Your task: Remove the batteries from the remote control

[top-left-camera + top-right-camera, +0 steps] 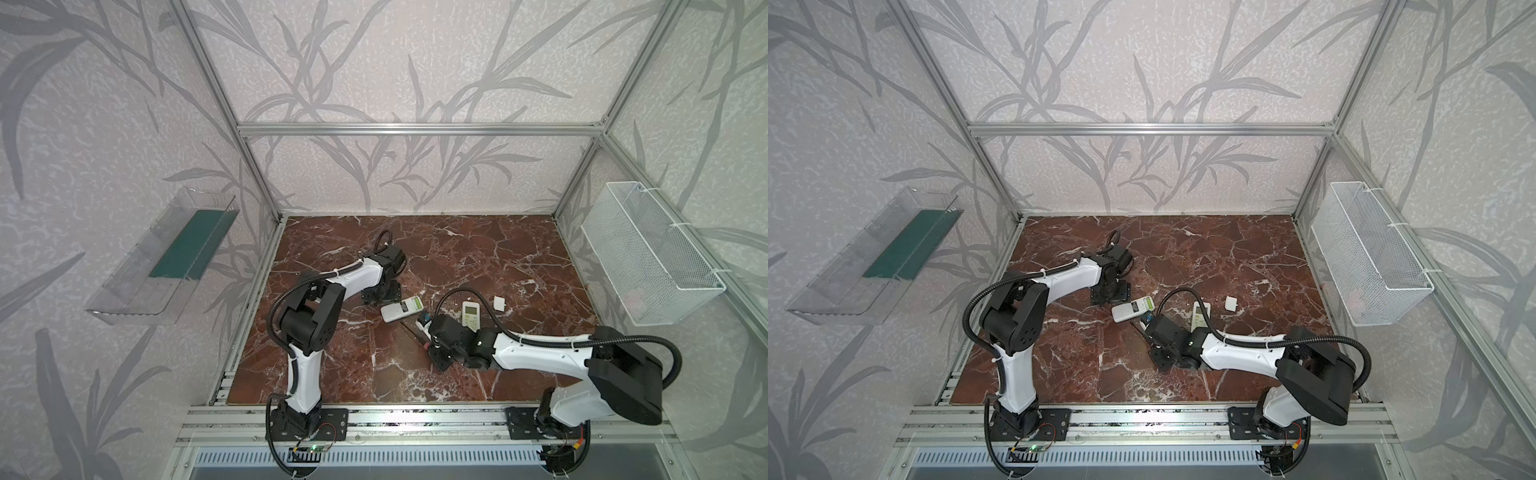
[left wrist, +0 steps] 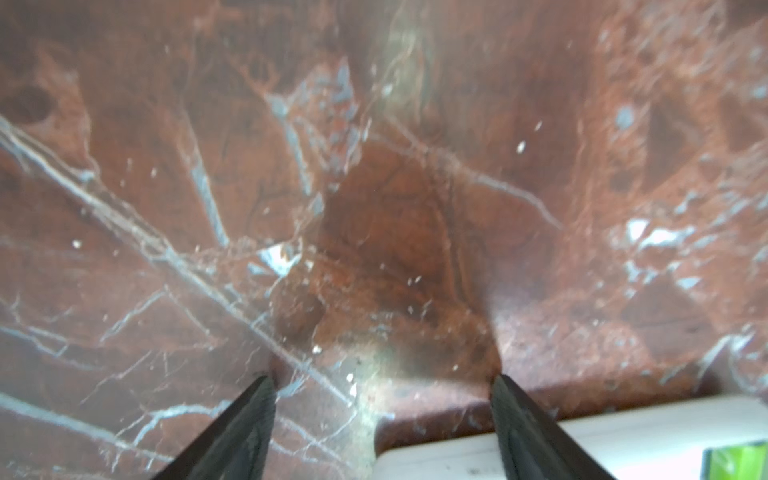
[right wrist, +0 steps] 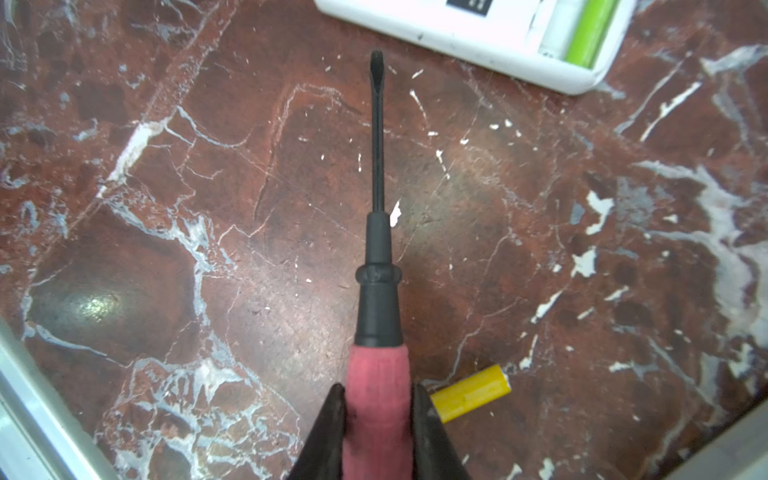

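— What is under it all?
— A red marble table. The open remote lies back-up near its middle, so I place everything from that.

— The left gripper?
— The left gripper hangs low at the open remote's plain end, away from the battery bay. Its fingers stand wide apart with only bare table between the tips. One finger crosses in front of the remote's end, and I can't tell whether it touches.

— And the right?
— The right gripper sits on the open remote's near side, clamped on the red handle of a screwdriver. The blade points at the remote and ends just short of its edge.

— Anything else white?
— A second remote, screen up, lies just right of the open one in both top views. A small white piece lies beyond that.

— The batteries?
— A green battery lies in the open remote's bay. A yellow battery lies loose on the table, apart from the remote and just beside a finger of the right gripper.
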### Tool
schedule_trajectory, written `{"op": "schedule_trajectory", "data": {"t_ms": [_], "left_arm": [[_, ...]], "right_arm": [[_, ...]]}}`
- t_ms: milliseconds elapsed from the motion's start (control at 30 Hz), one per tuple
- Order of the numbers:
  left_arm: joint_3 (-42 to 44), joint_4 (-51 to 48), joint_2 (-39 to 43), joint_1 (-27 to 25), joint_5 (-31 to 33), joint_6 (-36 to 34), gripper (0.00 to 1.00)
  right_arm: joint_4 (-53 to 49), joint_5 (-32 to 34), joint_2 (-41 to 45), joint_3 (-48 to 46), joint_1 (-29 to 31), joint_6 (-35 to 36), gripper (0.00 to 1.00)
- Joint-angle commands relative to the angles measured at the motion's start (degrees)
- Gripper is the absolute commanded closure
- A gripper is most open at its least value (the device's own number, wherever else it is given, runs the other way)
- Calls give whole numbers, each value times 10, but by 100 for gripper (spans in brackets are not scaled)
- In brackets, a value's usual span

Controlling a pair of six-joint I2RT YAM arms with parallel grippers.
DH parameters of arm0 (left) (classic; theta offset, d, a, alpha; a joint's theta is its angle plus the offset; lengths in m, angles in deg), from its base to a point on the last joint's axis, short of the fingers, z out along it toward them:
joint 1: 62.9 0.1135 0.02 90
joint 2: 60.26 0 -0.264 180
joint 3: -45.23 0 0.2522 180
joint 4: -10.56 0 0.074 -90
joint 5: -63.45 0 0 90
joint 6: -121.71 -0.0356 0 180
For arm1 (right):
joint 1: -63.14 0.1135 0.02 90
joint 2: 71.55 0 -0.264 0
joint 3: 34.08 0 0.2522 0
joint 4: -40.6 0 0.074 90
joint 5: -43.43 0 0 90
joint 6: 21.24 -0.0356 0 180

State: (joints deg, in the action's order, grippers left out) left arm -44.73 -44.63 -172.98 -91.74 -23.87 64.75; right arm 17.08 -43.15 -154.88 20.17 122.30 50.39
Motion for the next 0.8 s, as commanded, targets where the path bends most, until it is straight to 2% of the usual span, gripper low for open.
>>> {"op": "schedule_trajectory", "data": {"t_ms": [0, 200, 333, 433, 600, 767], "left_arm": [[35, -36, 10, 0, -13, 1, 22], [63, -28, 49, -1, -18, 3, 22], [67, -23, 79, -1, -8, -2, 9], [73, -2, 108, -5, -20, -22, 3], [85, 30, 136, -34, -35, -68, 3], [102, 52, 124, -61, -57, -82, 3]], "right_arm": [[-36, 12, 29, 17, -25, -11, 100], [-63, 18, 59, 21, -53, -19, 100], [-83, 15, 77, 28, -77, -23, 100], [-109, -1, 84, 43, -99, -23, 100], [-152, -19, 75, 82, -112, -8, 100], [-171, -32, 56, 107, -121, -3, 100]]}}
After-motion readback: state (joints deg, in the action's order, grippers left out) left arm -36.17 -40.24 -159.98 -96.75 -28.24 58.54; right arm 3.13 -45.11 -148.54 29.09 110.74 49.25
